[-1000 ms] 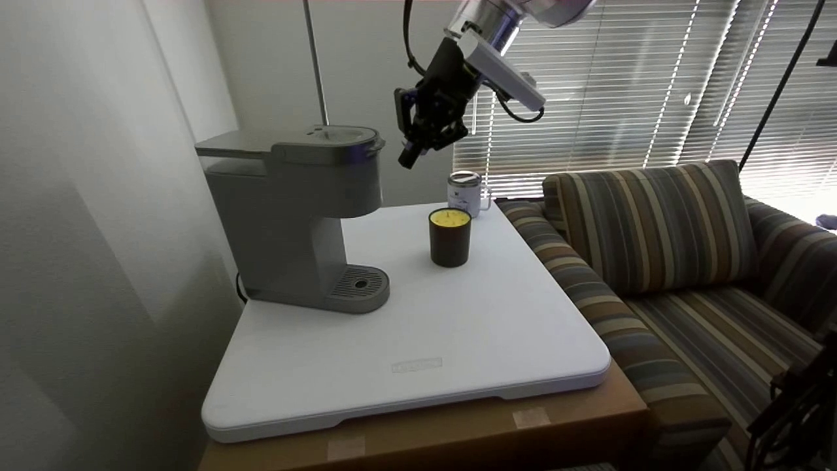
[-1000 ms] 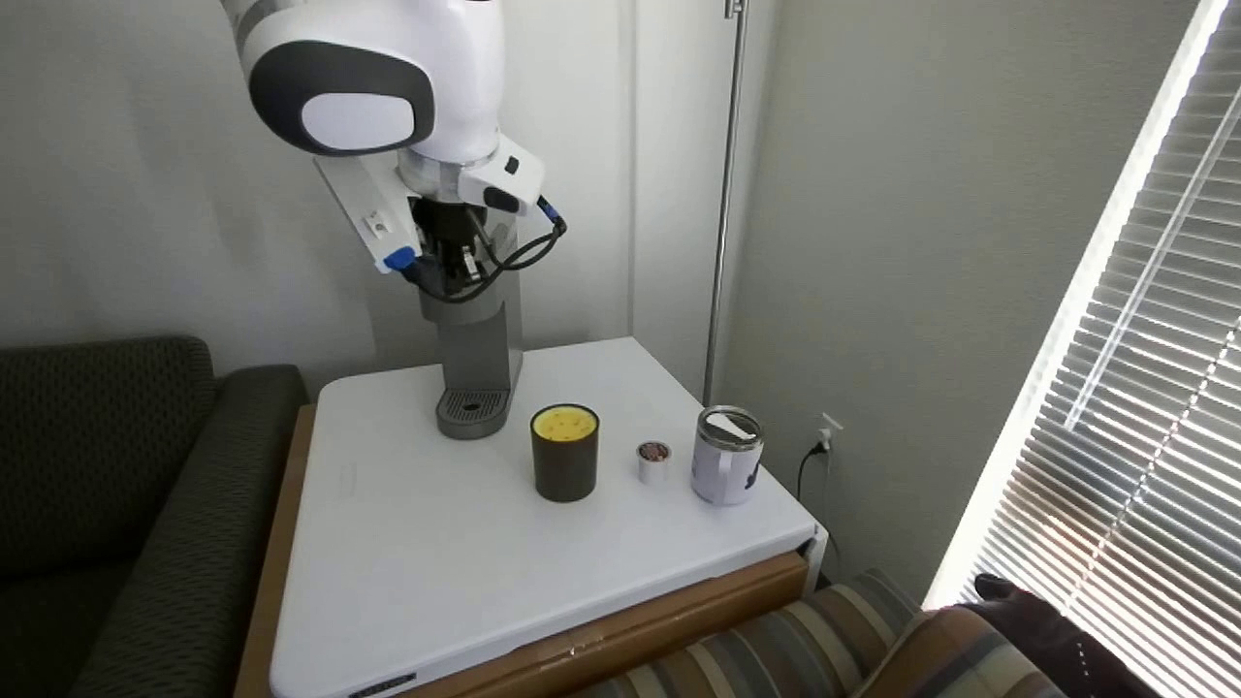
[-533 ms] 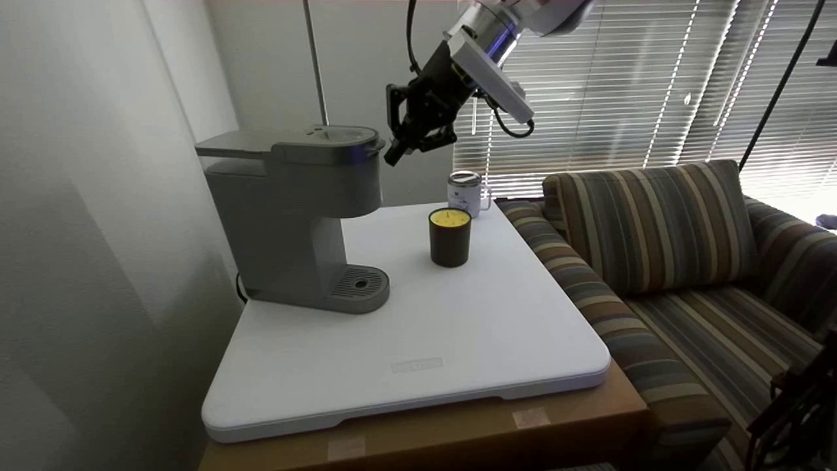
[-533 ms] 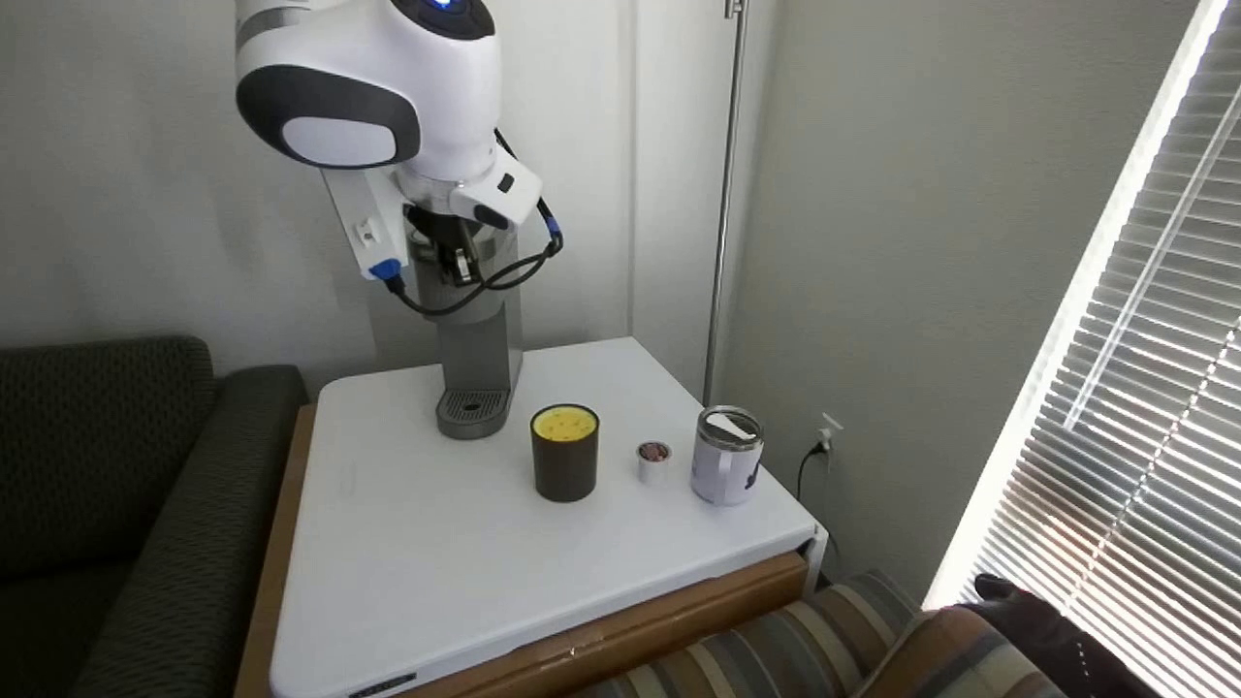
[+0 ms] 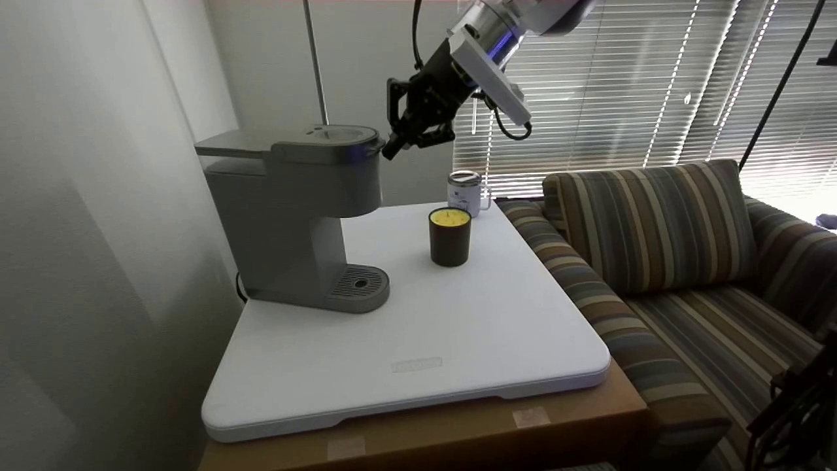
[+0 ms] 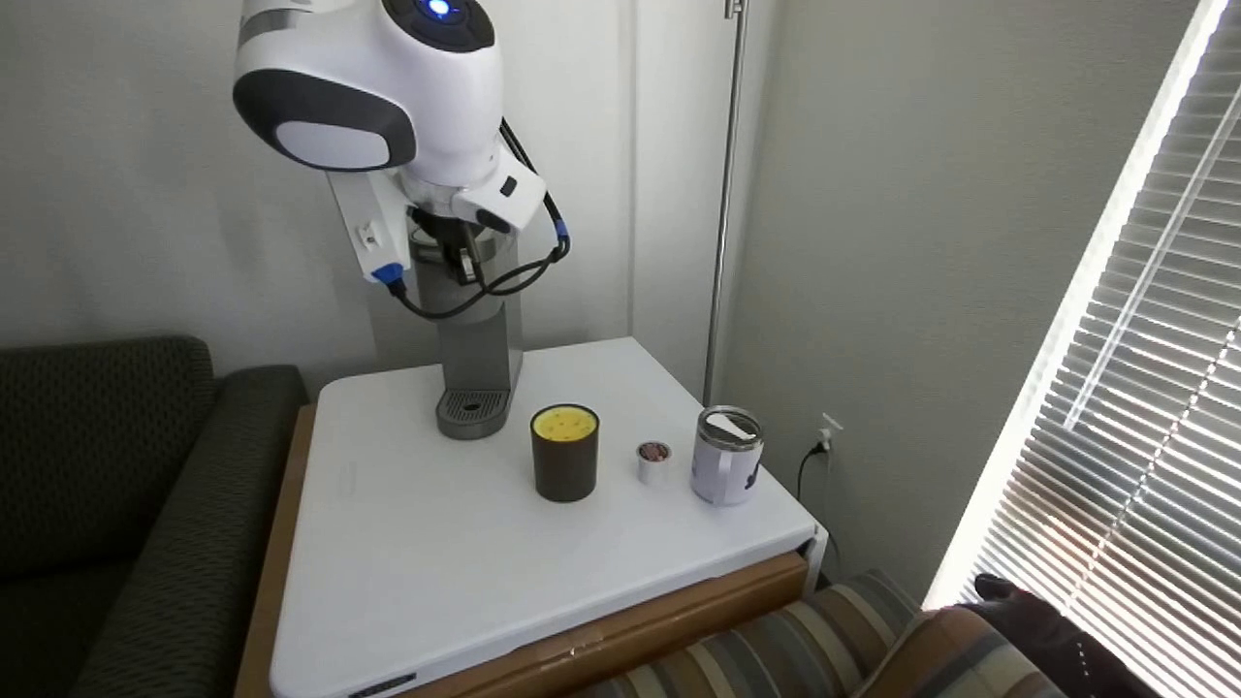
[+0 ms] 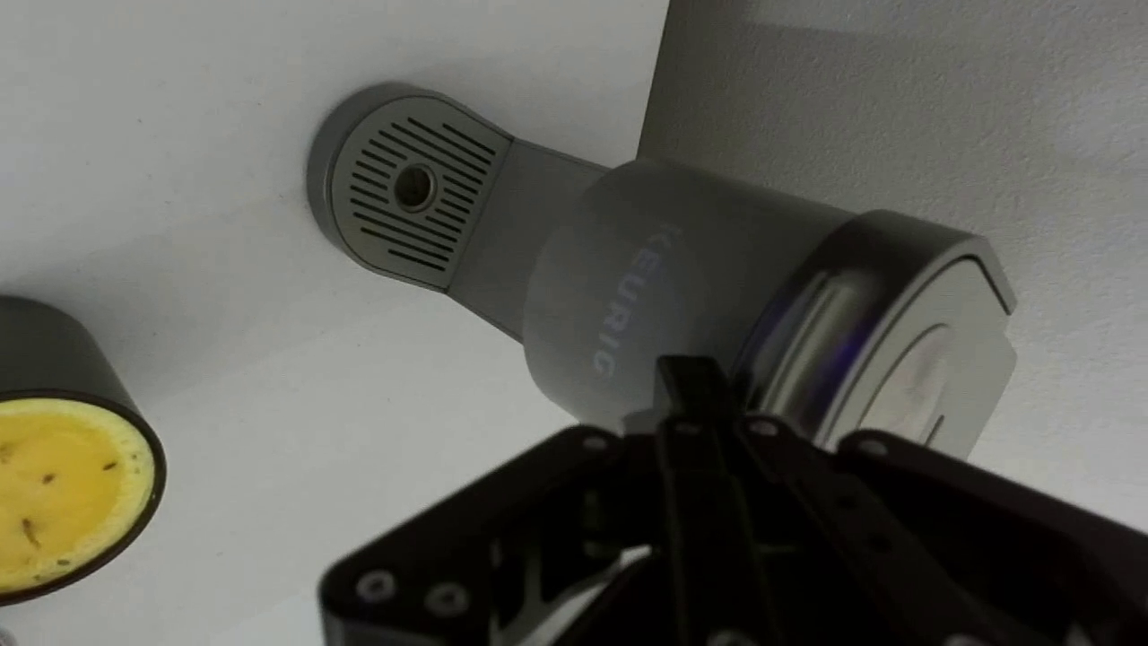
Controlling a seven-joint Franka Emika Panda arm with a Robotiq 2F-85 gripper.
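On the coffee maker (image 5: 288,229) we see matt plastic, on its handle (image 7: 796,339) a glossy metallic sheen; the tabletop (image 5: 484,327) looks smooth, the striped sofa (image 5: 654,229) cloth-covered.

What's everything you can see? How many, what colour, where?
Tabletop: one, white, on brown base
Coffee machine: one, grey, on tabletop
Jar: one, dark, yellow inside, on tabletop
Mug: one, pale, near tabletop's edge
Small cup: one, white, between jar and mug
Striped couch: one, multicoloured, beside tabletop
Dark couch: one, blackish, beside tabletop
Blinds: count unclear, white, behind striped couch
Pole: one, silver, near wall
Plug: one, black, in wall
Robot arm: one, white, above tabletop
Gripper: one, black, shut, near coffee machine
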